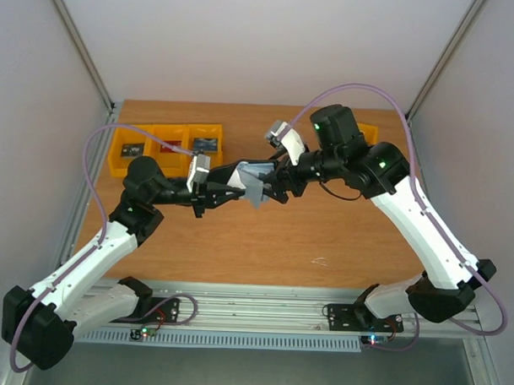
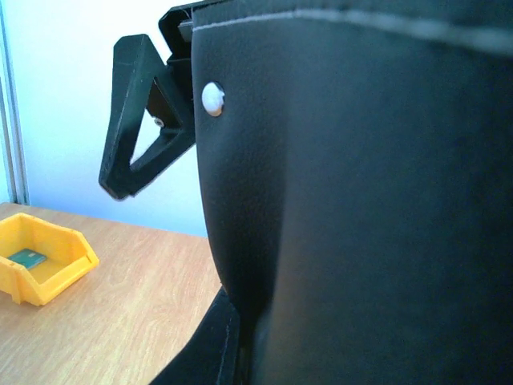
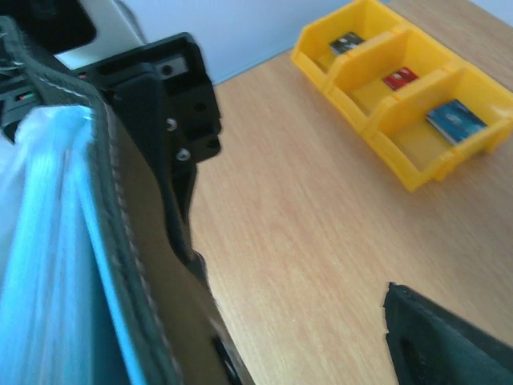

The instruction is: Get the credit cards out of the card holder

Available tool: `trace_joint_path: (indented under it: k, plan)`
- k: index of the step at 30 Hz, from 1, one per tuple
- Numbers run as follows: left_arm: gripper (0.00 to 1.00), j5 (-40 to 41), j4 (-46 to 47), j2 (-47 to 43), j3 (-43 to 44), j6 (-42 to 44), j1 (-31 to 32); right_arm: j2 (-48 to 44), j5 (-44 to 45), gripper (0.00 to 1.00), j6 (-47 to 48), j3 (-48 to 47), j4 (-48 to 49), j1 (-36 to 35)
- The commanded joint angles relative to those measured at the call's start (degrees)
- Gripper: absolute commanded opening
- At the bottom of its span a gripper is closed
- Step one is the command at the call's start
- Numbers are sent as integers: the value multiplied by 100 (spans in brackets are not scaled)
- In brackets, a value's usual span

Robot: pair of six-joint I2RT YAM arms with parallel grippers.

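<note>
Black card holder (image 1: 258, 182): we clamp it raised in the left gripper (image 1: 237, 193) so the wide-spread right gripper (image 1: 277, 186) can take it over.

Top view: you find the card holder (image 1: 255, 186) mid-frame, above the table (image 1: 323, 237), left gripper (image 1: 238, 193) at its left, right gripper (image 1: 277, 186) at its right; bins (image 1: 120, 158) upper left.

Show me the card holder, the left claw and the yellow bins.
card holder (image 1: 255, 186): top view, on its grey-blue inside face.
left claw (image 1: 238, 192): top view, midway between its fingertips.
yellow bins (image 3: 437, 160): right wrist view, on the nearest bin's outer wall.
</note>
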State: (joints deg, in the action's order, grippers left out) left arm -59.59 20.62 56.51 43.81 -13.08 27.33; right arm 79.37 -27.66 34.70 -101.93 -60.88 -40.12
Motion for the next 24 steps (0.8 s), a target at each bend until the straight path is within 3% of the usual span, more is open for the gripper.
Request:
trace_joint_path:
  k: [1, 5, 6, 7, 8, 11, 13, 16, 18, 20, 24]
  plan:
    - [0, -231, 507, -24, 115, 109, 9, 191, -764, 77, -75, -182, 402, -114]
    - [2, 211, 403, -84, 39, -27, 10, 136, -785, 33, -275, -61, 557, -112]
    - [14, 463, 348, -112, 13, -116, 9, 93, -686, 20, -336, -12, 605, -115]
    - [37, 780, 268, -136, -24, -164, 10, 52, -526, 7, -452, 48, 660, -115]
    - [60, 1117, 188, -163, -48, -217, 9, 19, -262, 2, -611, 90, 715, -119]
    - [97, 2099, -109, -168, -111, -168, 9, 182, 348, 1, -1118, -95, 544, -117]
    - [99, 2554, -269, -158, -136, 84, 10, 411, 1402, 1, -1661, -373, 261, -178]
    - [99, 3207, -575, -112, -135, 568, 13, 926, 4062, 1, -2692, -990, -640, -563]
    - [99, 3401, -699, -76, -132, 816, 13, 1418, 5069, 1, -2981, -1644, -1340, -848]
    - [99, 3410, -709, -58, -115, 1040, 36, 1814, 5547, 1, -3023, -2116, -1686, -1124]
    - [99, 3759, -671, 27, -92, 1745, 282, 2209, 5375, 1, -3081, -2548, -1547, -1378]
